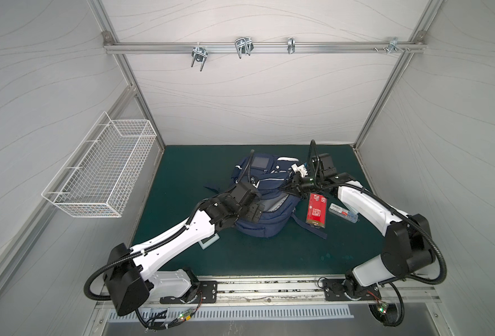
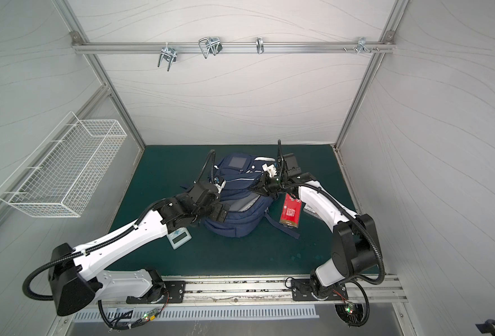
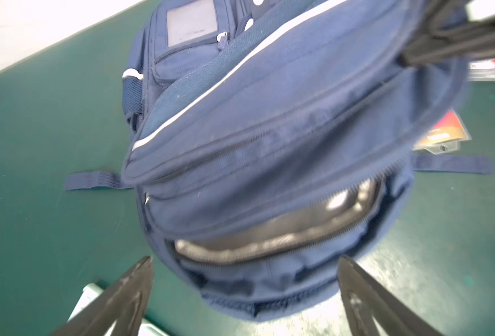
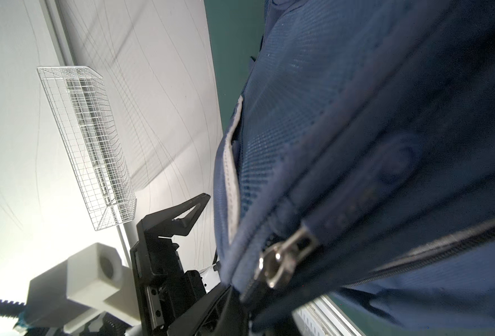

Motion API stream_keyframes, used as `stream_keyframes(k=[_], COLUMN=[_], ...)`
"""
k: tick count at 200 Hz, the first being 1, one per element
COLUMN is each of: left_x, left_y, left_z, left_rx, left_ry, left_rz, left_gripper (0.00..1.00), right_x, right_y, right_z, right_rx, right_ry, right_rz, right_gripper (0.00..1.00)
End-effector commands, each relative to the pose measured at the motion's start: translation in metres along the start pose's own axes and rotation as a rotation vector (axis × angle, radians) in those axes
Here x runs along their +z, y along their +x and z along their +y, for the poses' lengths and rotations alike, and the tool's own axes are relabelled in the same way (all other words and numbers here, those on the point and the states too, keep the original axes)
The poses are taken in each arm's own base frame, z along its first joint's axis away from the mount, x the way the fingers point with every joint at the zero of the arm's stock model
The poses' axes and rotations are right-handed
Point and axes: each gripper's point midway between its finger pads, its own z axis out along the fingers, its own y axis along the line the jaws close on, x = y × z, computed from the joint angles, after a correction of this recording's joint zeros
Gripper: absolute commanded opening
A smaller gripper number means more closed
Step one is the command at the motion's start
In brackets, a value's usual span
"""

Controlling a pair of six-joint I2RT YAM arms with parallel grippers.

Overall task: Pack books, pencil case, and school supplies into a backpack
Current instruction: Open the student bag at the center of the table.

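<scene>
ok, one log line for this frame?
left gripper: open at backpack mouth | right gripper: shut on backpack flap | red book, clear plastic box, calculator: on mat

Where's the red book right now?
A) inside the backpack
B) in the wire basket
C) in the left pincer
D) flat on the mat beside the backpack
D: both top views show the red book lying flat on the green mat, just beside the backpack.
</scene>
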Motion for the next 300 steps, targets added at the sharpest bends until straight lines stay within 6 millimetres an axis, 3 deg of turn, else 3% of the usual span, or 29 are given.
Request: stream_keyframes(k=[1,21,34,51,65,76,98,121,137,143,150,173,202,220,237,252,280,300], left_x=[0.013,0.036,0.04,0.024,0.007,-0.004,-0.017,-0.017,-0.008,-0.004,-0.001,0.004,0.012,0.014,0.013,0.013,0.014,0.016], left_y=[-0.018,-0.022,-0.032,-0.05,-0.065,-0.074,-0.081,-0.074,-0.063,-0.058,-0.055,-0.052,-0.047,-0.047,-0.047,-0.047,-0.048,-0.047], left_z=[0.011,0.022,0.033,0.053,0.058,0.06,0.063,0.059,0.055,0.054,0.051,0.041,0.042,0.04,0.034,0.032,0.028,0.026], left_rx=[0.042,0.079,0.083,0.032,-0.005,-0.014,-0.043,-0.07,-0.103,-0.119,-0.133,-0.173,-0.275,-0.297,-0.312,-0.314,-0.324,-0.327], left_ry=[-0.106,-0.225,-0.313,-0.407,-0.396,-0.373,-0.319,-0.271,-0.232,-0.215,-0.194,-0.133,-0.06,-0.029,0.006,0.021,0.043,0.057], left_rz=[-0.021,0.045,0.038,-0.029,-0.12,-0.197,-0.26,-0.247,-0.219,-0.197,-0.171,-0.128,-0.081,-0.073,-0.07,-0.072,-0.075,-0.065], left_gripper=[0.97,0.87,0.66,0.32,0.18,0.0,0.0,0.0,0.0,0.0,0.0,0.0,0.0,0.0,0.0,0.0,0.0,0.0], right_x=[-0.01,-0.012,-0.014,-0.015,-0.016,-0.016,-0.015,-0.015,-0.019,-0.023,-0.033,-0.085,-0.152,-0.18,-0.185,-0.183,-0.209,-0.211], right_y=[-0.002,0.0,0.003,0.005,0.005,0.004,0.0,-0.019,-0.04,-0.046,-0.053,-0.072,-0.071,-0.068,-0.058,-0.054,-0.061,-0.069], right_z=[0.035,0.036,0.035,0.031,0.026,0.023,0.014,0.001,-0.011,-0.018,-0.022,-0.05,-0.102,-0.141,-0.176,-0.194,-0.221,-0.238], right_rx=[-0.081,-0.078,-0.075,-0.073,-0.068,-0.063,-0.06,-0.069,-0.086,-0.098,-0.121,-0.154,-0.143,-0.044,0.077,0.117,0.152,0.225], right_ry=[-0.103,-0.109,-0.107,-0.099,-0.094,-0.089,-0.046,0.035,0.144,0.22,0.306,0.604,0.914,0.991,0.96,0.899,0.944,0.856], right_rz=[-0.005,-0.008,-0.01,-0.011,-0.012,-0.014,-0.029,-0.064,-0.082,-0.093,-0.121,-0.313,-0.521,-0.571,-0.559,-0.563,-0.63,-0.621], right_gripper=[0.0,0.0,0.0,0.0,0.0,0.0,0.0,0.0,0.25,0.4,0.5,0.69,0.91,0.93,0.92,0.92,0.92,0.92])
